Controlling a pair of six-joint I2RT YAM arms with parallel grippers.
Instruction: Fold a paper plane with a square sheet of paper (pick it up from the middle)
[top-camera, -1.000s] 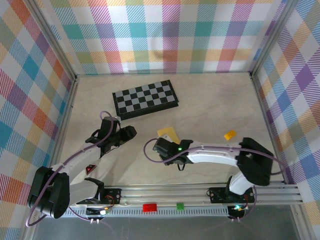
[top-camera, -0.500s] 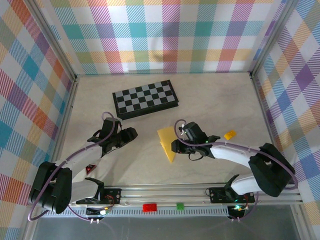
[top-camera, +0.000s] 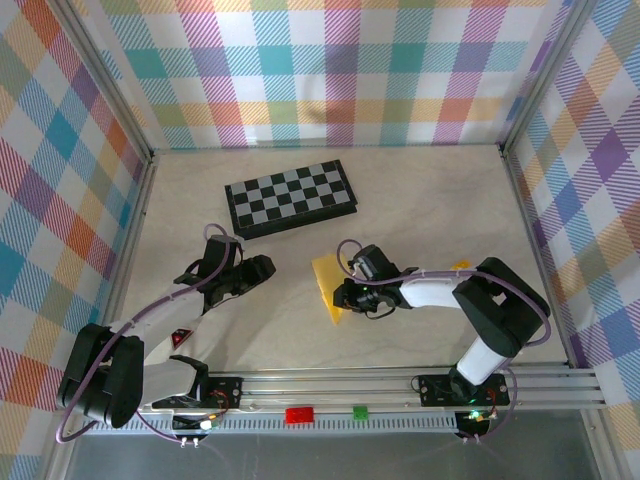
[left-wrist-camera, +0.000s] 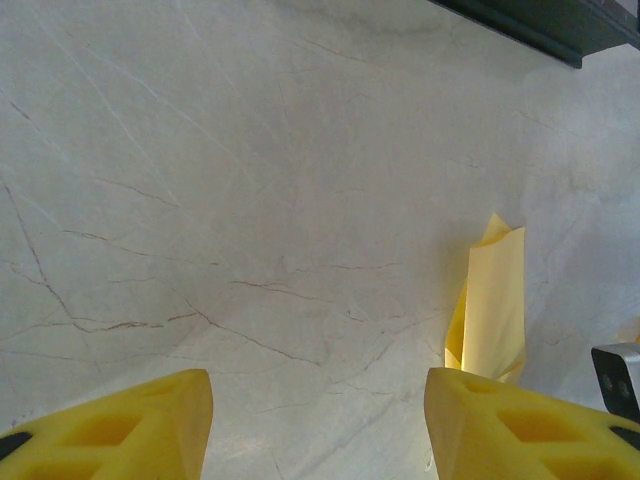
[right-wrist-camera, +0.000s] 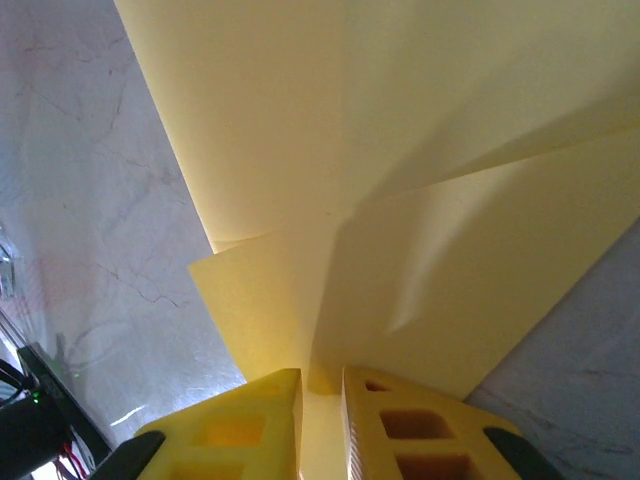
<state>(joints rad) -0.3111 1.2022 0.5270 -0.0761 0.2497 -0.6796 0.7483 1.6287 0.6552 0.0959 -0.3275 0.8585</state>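
desk (top-camera: 430, 200): pale marbled top, shut in on the far, left and right sides by bright plaid panels; both arms reach in from the near edge
yellow sheet (top-camera: 325, 283): close to the middle of the desk, a little toward the near edge; folded over on itself into a narrow strip running far to near, widest at its far end and tapering to a point at the near end
yellow sheet, left wrist view (left-wrist-camera: 495, 300): stands up off the surface as a tall thin fold; whether its lower end rests on the desk I cannot tell
right gripper (top-camera: 345, 296): comes at the sheet from the right and meets its right edge about halfway along; jaws drawn almost together, with the paper clamped between them
right pads (right-wrist-camera: 240, 415): yellow foam, only a slit between them, and the paper runs down into that slit; above the pinch two overlapping layers of paper fan out
left gripper (top-camera: 262, 268): left of the sheet, near it but not touching, pointing toward it; jaws stand well apart, with only bare desk between them
left pads (left-wrist-camera: 130, 420): yellow, low in the wrist view, clear of the sheet
chessboard (top-camera: 290, 197): black and grey, lying flat toward the far edge, left of centre, well apart from the sheet
orange-yellow block (top-camera: 460, 266): toward the right edge, just beyond the right forearm, partly hidden by it
near-edge rail (top-camera: 400, 385): metal, carries both arm bases; a small red piece (top-camera: 298, 414) and a green piece (top-camera: 360, 411) sit on it between them
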